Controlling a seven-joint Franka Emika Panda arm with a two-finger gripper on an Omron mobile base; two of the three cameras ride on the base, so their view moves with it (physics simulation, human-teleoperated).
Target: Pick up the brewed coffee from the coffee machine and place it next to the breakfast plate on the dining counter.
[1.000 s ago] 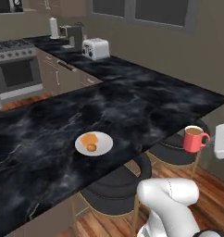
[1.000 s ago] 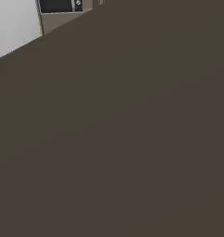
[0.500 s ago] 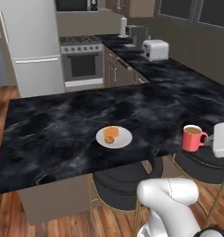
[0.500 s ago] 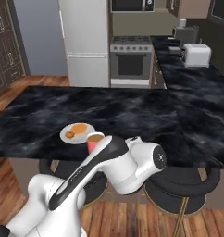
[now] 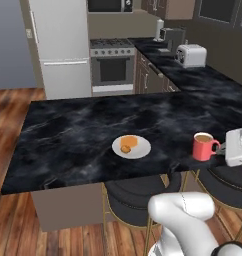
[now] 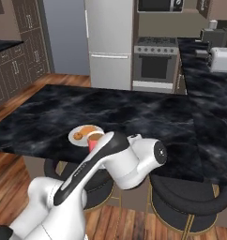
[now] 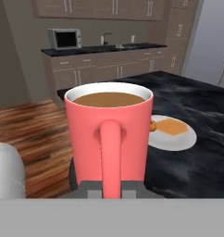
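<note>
At the near edge of the desk [image 5: 68,135], on the robot's right side, the red mug of coffee [image 5: 204,146] is held upright by its handle in the clenched hand [image 7: 111,189]. It is kept just above the black top. The plate [image 5: 131,147] with pastry is seen to the mug's left, near but apart, so a short move left and down is likely needed
</note>
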